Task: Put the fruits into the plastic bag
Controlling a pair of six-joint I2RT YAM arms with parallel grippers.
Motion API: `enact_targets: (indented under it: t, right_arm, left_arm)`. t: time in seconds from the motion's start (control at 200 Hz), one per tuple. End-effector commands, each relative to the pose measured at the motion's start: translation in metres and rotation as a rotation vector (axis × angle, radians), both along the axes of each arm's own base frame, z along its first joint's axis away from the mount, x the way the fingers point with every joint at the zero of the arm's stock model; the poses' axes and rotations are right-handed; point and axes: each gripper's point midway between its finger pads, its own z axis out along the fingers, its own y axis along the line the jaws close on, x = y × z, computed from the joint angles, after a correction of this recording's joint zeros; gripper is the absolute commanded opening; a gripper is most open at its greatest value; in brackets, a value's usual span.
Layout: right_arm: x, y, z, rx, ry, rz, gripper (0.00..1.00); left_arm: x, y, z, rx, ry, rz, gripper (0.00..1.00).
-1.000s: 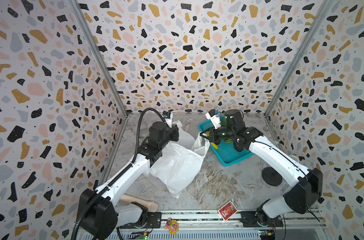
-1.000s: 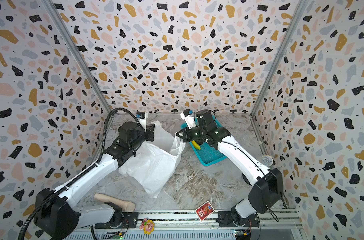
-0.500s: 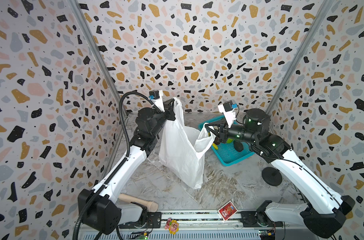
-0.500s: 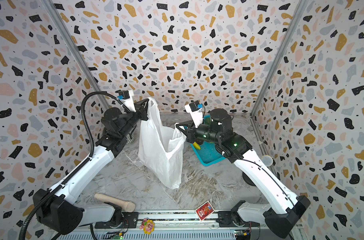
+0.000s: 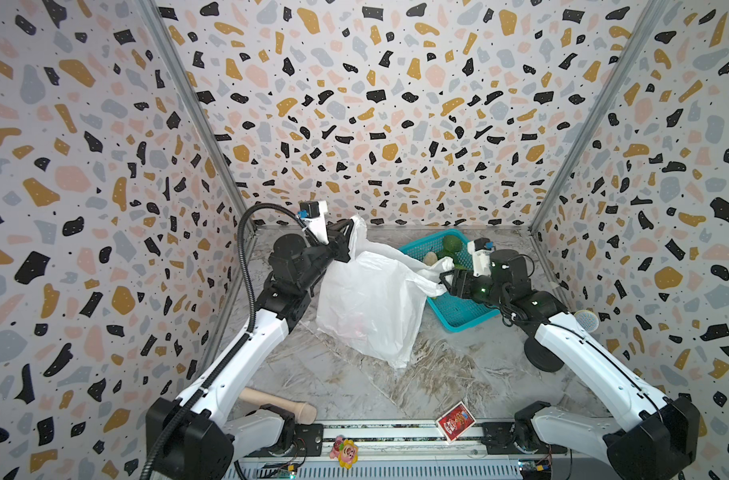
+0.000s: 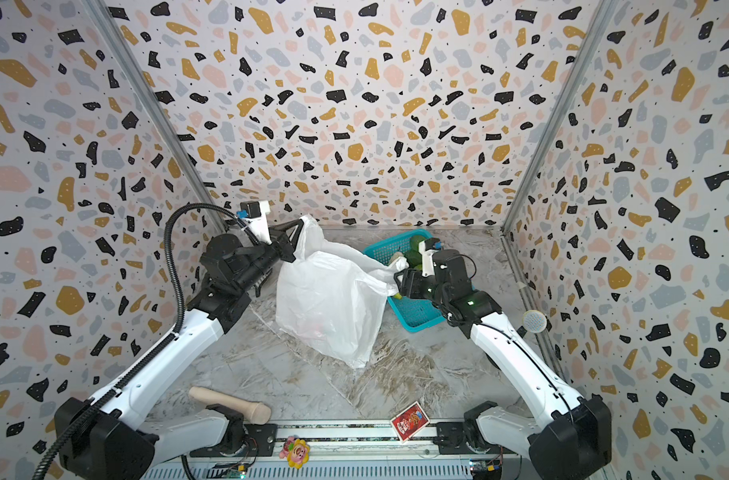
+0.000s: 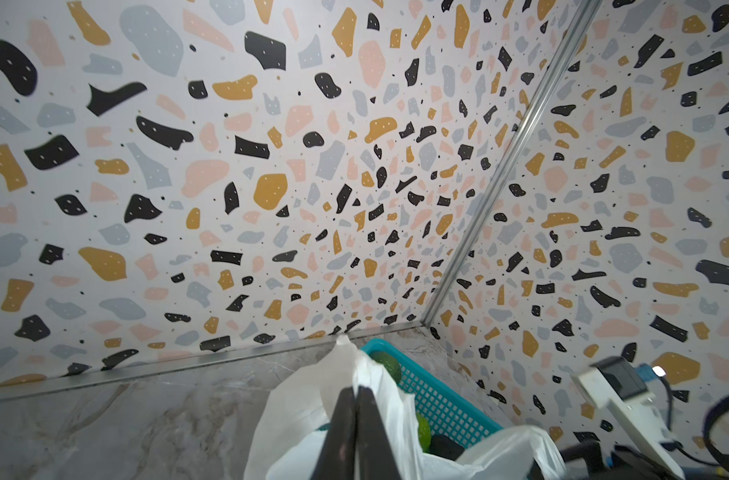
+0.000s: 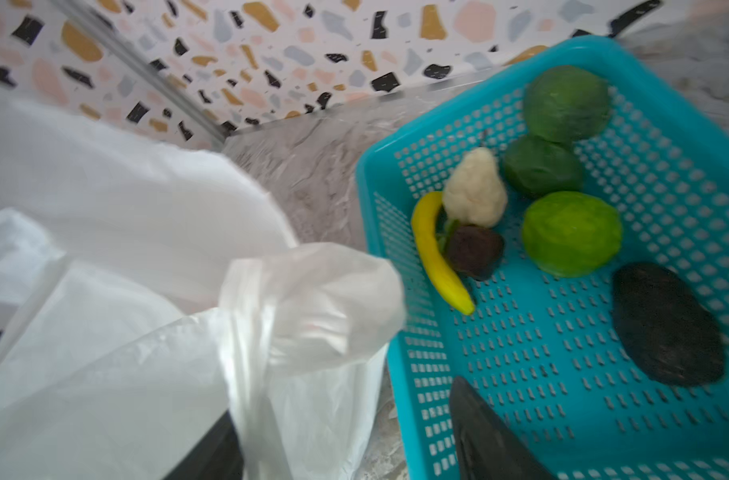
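Holding the bag (image 5: 371, 299) up for loading: clamped by one handle (image 7: 348, 357) in shut left jaws, sagging mid-surface beside the basket (image 5: 462, 316). Faintly pink inside, hard to make out. Right jaws wide, other handle (image 8: 313, 299) draped loose between. Next, probably picking banana (image 8: 432, 257) or green fruit (image 8: 570, 232) from the basket.

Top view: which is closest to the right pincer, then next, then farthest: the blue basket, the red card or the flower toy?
1. Blue basket, right beside the right pincer, at the back.
2. Red card, at the front edge, on the rail.
3. Flower toy, also at the front edge, further to the left.
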Motion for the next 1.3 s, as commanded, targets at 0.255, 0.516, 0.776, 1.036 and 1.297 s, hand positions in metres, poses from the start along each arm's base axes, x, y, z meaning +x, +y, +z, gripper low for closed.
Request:
enact_targets:
  t: [0.255, 0.516, 0.776, 1.036, 1.297]
  right_arm:
    - [0.045, -0.06, -0.005, 0.114, 0.056, -0.235, 0.81]
    - [0.046, -0.028, 0.034, 0.275, -0.114, 0.029, 0.82]
    - [0.013, -0.028, 0.097, 0.274, -0.358, 0.098, 0.83]
    - [-0.009, -0.056, 0.159, 0.216, -0.546, -0.033, 0.88]
    - [0.043, -0.086, 0.095, 0.099, -0.235, -0.252, 0.89]
  left_arm:
    - [-0.059, 0.028, 0.003, -0.075, -0.08, 0.03, 0.0]
    - [-0.07, 0.068, -0.001, -0.079, -0.074, 0.226, 0.0]
    - [-0.067, 0.091, -0.013, -0.039, -0.048, 0.367, 0.0]
    - [-0.065, 0.096, -0.03, -0.017, -0.012, 0.396, 0.0]
    - [-0.073, 0.094, -0.02, -0.016, -0.049, 0.369, 0.0]
